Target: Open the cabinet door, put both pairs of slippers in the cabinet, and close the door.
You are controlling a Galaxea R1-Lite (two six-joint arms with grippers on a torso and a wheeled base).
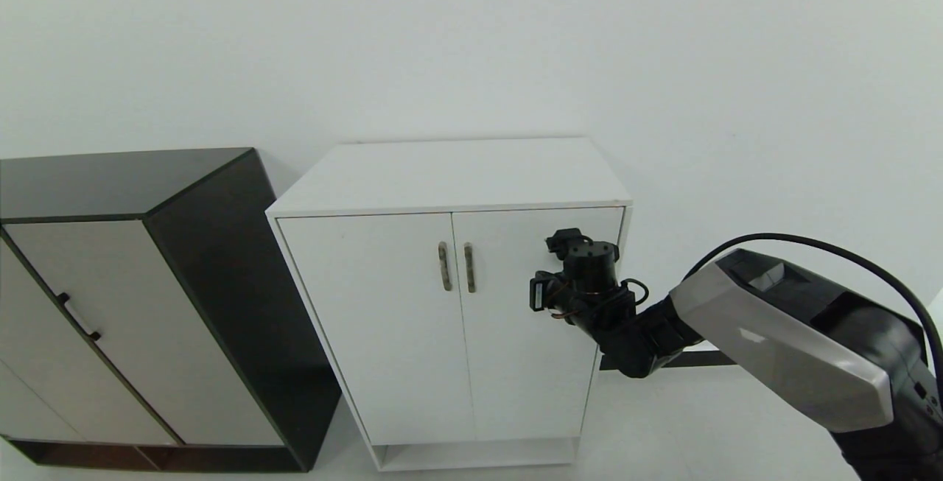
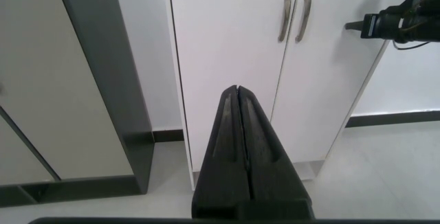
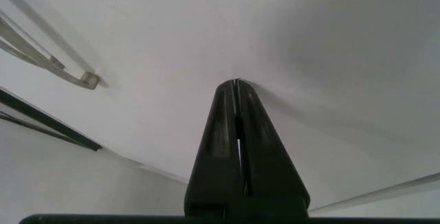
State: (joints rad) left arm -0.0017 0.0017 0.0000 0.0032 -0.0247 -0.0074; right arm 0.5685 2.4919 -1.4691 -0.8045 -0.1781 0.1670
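Nearest, the left gripper (image 2: 237, 88) hangs low in front of the furniture, its ribbed black fingers (image 2: 225, 121) pressed flat together, holding nothing. Farther in, the right gripper (image 3: 238, 83) is up against the right door (image 1: 516, 363) of the white cabinet (image 1: 449, 171), fingers likewise shut on nothing; I cannot tell whether the tip touches the panel. The cabinet is smooth, matt and boxy, with a flat top and both doors closed. Two slim metal bar handles (image 1: 444, 266) stand upright side by side at the centre seam. Beside it stands a glossy dark cabinet (image 1: 221, 260) with pale doors, both against a plain white wall (image 1: 471, 39).
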